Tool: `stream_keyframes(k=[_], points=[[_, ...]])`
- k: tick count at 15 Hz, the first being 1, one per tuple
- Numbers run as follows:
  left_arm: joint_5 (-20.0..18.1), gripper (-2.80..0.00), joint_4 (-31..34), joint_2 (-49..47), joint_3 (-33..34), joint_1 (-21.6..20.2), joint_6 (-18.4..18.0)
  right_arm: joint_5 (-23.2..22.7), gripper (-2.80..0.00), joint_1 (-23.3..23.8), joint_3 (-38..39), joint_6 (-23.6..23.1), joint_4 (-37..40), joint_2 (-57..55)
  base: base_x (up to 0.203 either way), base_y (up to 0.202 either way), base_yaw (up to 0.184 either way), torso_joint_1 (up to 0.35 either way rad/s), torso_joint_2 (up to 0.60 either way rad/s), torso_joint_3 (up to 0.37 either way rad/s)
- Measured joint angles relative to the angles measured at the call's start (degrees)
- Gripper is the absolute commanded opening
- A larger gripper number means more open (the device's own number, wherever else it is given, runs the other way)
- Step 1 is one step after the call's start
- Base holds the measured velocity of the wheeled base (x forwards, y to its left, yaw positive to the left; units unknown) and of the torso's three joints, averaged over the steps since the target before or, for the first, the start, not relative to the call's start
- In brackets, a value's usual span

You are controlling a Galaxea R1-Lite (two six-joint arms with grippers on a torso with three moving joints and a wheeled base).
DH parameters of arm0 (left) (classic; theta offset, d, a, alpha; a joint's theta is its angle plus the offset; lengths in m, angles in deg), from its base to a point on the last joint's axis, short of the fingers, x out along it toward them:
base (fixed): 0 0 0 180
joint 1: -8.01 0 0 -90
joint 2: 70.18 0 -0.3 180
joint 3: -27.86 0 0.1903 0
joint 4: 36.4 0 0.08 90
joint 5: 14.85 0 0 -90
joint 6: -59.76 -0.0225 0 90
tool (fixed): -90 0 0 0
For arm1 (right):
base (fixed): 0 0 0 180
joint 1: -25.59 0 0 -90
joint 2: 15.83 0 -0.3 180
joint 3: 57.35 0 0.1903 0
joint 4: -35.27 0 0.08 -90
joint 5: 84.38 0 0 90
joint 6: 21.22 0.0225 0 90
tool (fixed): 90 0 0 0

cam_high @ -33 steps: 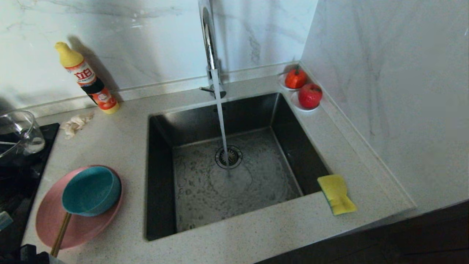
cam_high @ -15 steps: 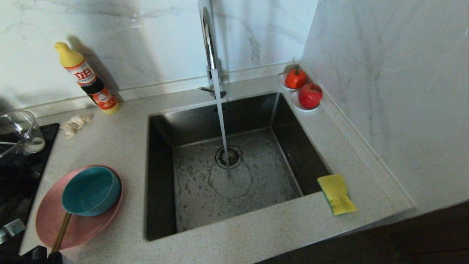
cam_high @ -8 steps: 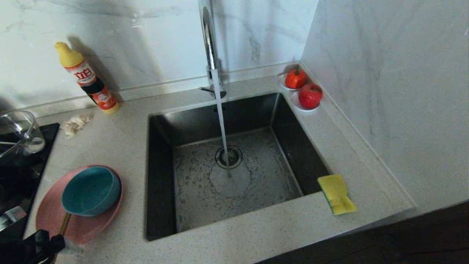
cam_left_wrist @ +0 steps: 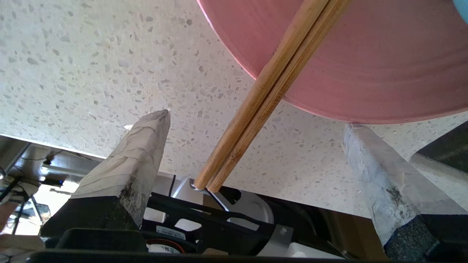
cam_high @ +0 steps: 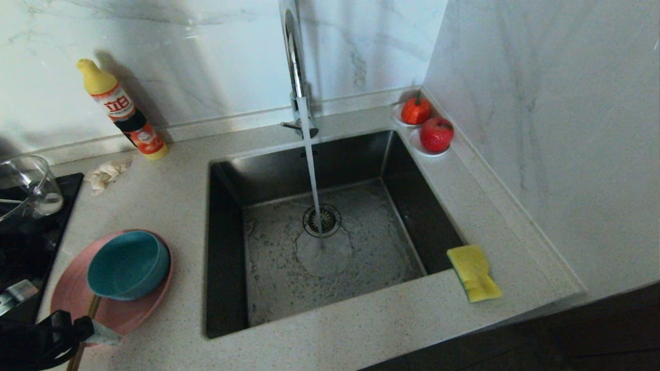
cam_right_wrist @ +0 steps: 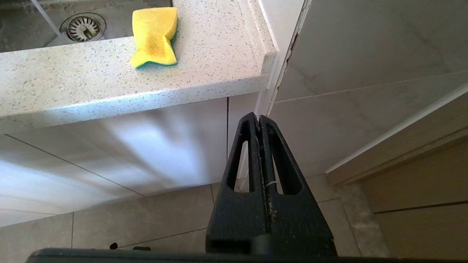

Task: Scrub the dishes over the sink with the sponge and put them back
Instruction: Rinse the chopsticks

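A pink plate (cam_high: 135,314) lies on the counter left of the sink (cam_high: 227,247), and a teal bowl (cam_high: 129,264) sits on it. Two wooden chopsticks (cam_high: 93,307) lean from under the bowl over the plate's near rim. My left gripper (cam_high: 62,315) is open at the front left corner. In the left wrist view its fingers (cam_left_wrist: 146,146) straddle the chopsticks (cam_left_wrist: 263,98) near their ends without touching them, one fingertip close to the plate's (cam_left_wrist: 384,65) rim. The yellow sponge (cam_high: 473,273) (cam_right_wrist: 155,36) lies on the counter right of the sink. My right gripper (cam_right_wrist: 259,117) hangs shut below the counter.
Water runs from the chrome tap (cam_high: 296,67) onto the drain (cam_high: 322,220). A detergent bottle (cam_high: 124,111) and a rag (cam_high: 105,172) are at the back left. A glass jug (cam_high: 28,188) stands on the black hob (cam_high: 36,232). Two saucers with red fruit (cam_high: 435,135) sit in the back right corner.
My left gripper has come up into the head view from the bottom left corner and now reaches the near ends of the chopsticks. Nothing else has moved.
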Motion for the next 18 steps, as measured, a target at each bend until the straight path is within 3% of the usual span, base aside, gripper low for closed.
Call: stream_keyframes(k=[11,12,18], points=[[0.26,0.0,-1.23,-0.14,0.41,-0.02,-0.07,0.0,-2.8,0.0,0.0,0.01,0.02,0.0,0.0,0.0,0.0,0.0,0.0,0.0],[0.25,-2.8,-1.18,-0.12,0.46,0.0,-0.04,0.02,-2.8,0.0,0.0,0.04,0.04,0.0,0.0,0.0,0.0,0.0,0.0,0.0],[0.25,-2.8,-1.16,0.21,0.77,0.0,-0.13,0.0,-2.8,0.0,0.07,0.01,0.02,0.0,0.0,0.0,0.0,0.0,0.0,0.0]])
